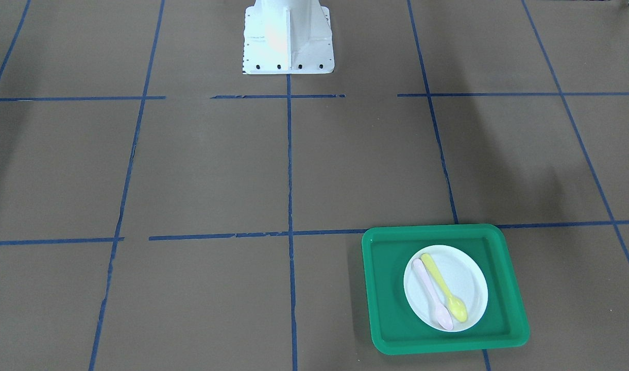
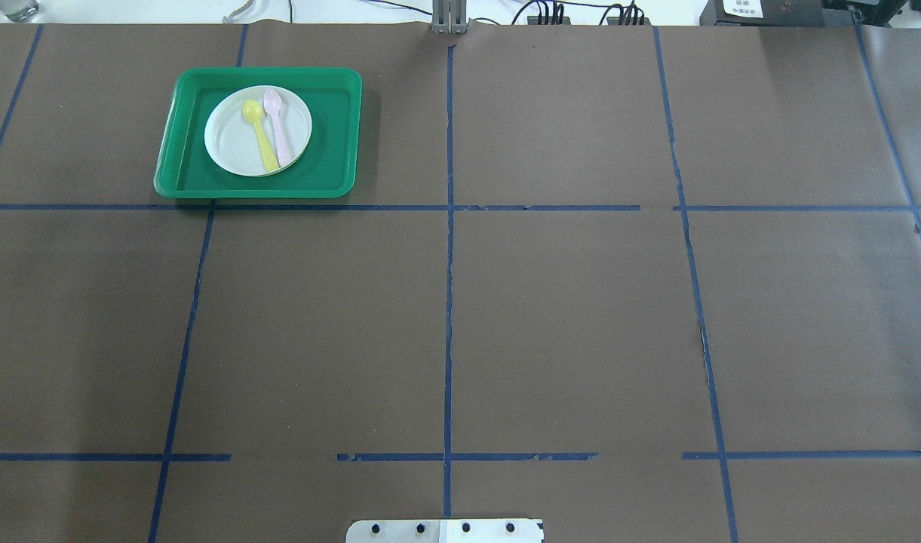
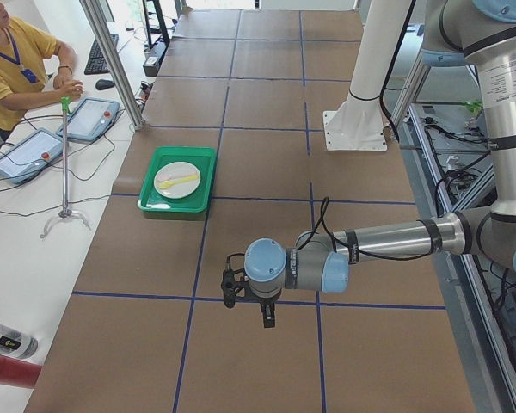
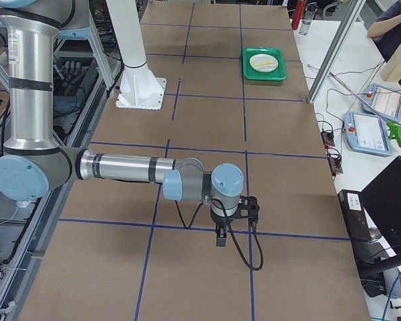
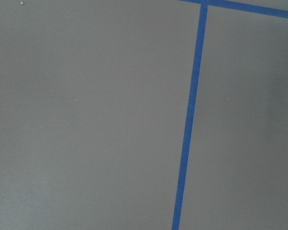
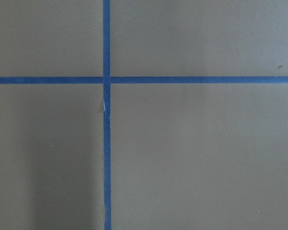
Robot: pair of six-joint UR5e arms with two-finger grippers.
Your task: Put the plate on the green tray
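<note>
The small white plate (image 1: 461, 275) lies inside the green tray (image 1: 391, 288), with a yellow spoon (image 1: 444, 286) and a pink spoon (image 1: 431, 294) on it. In the overhead view the tray (image 2: 332, 136) and plate (image 2: 230, 139) sit at the far left. My left gripper (image 3: 269, 315) shows in the exterior left view and barely at the front view's right edge, high over bare table well short of the tray (image 3: 155, 203). My right gripper (image 4: 220, 239) shows only in the exterior right view, far from the tray (image 4: 254, 72). I cannot tell whether either is open or shut. Both wrist views show only brown table and blue tape.
The white robot pedestal (image 1: 288, 38) stands at the table's robot side. An operator (image 3: 9, 60) sits at a side desk with teach pendants (image 3: 90, 116). A metal post (image 3: 112, 60) stands at the table edge near the tray. Blue tape lines grid the brown table.
</note>
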